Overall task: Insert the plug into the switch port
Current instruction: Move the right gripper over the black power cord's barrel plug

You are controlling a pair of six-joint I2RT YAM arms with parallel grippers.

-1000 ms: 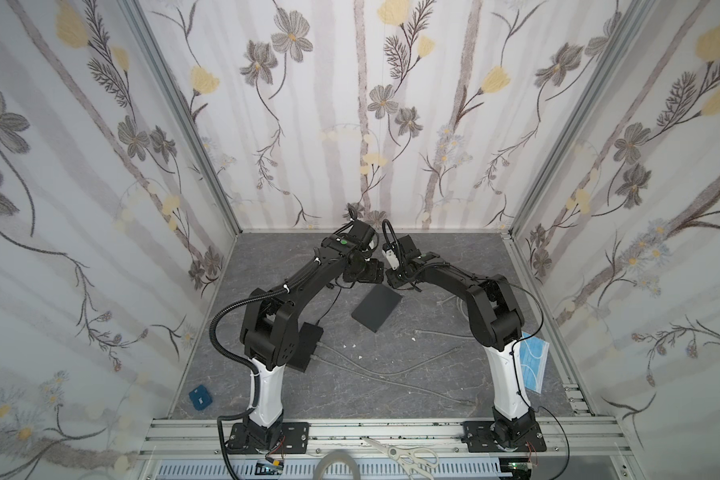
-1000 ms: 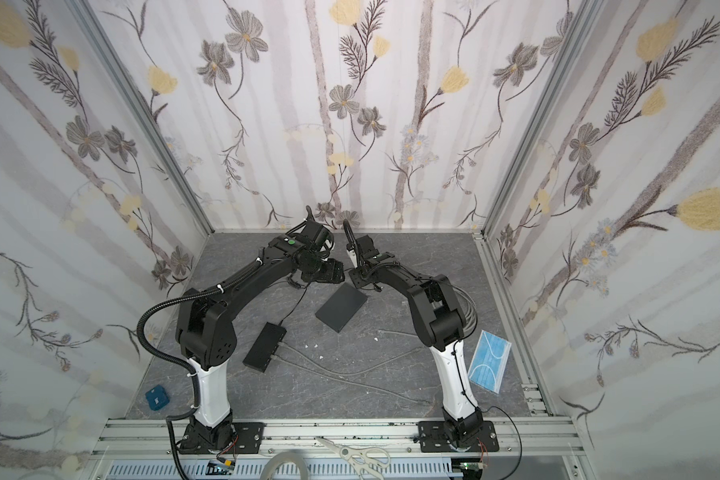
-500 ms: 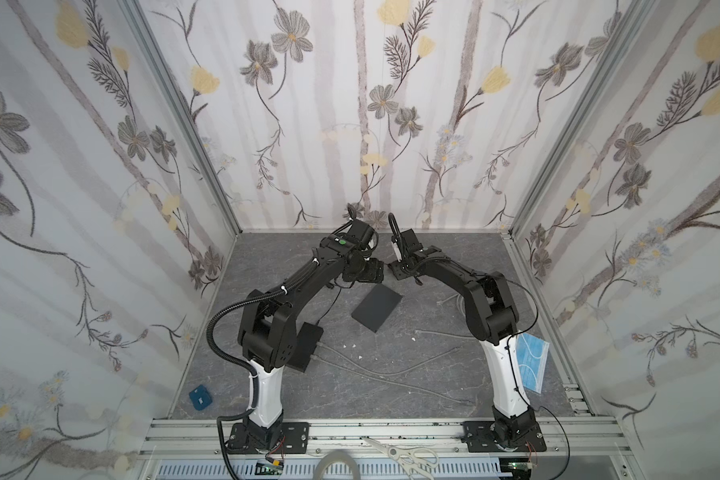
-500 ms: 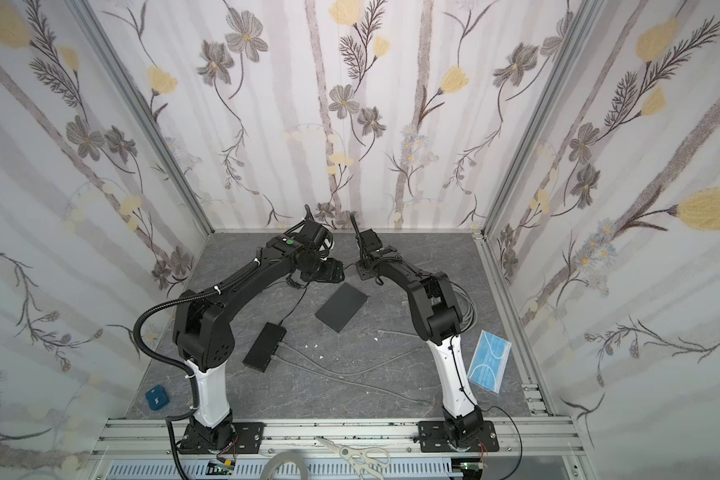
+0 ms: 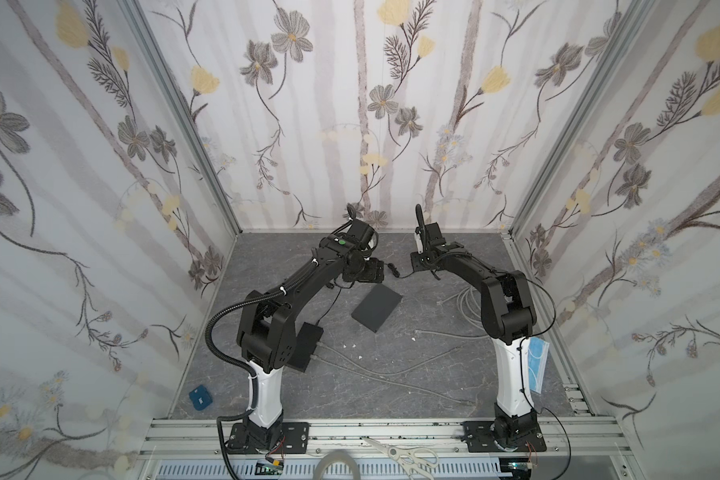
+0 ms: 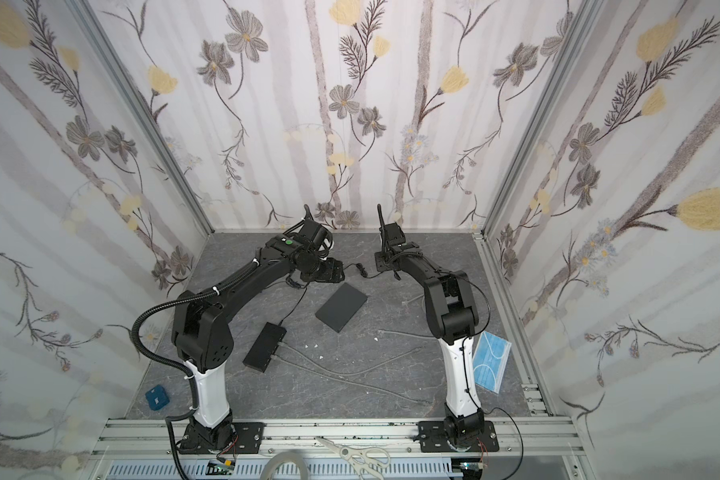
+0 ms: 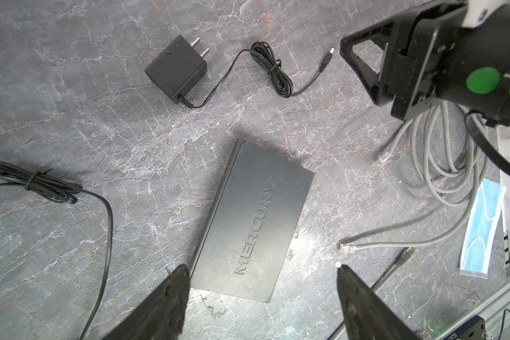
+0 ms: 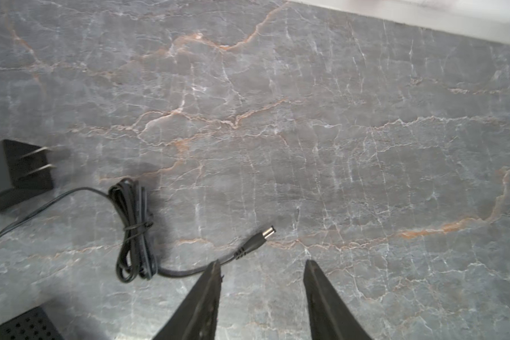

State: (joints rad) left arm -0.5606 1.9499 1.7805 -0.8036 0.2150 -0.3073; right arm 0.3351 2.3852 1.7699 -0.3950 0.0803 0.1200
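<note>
Right arm has swung clear of the left arm; right fingers [image 8: 200, 303] are part-spread and empty, with the plug [image 8: 265, 232] lying loose on the tabletop [image 8: 351, 123] just ahead of their tips. Left fingers [image 7: 165, 303] are spread wide, empty, over the switch [image 7: 253, 220], which lies flat mid-tabletop. Likely the plug grasp is only being lined up; insertion not started.

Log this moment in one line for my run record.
left gripper open, empty | right gripper open, empty | barrel plug loose on table | switch flat, not held
</note>
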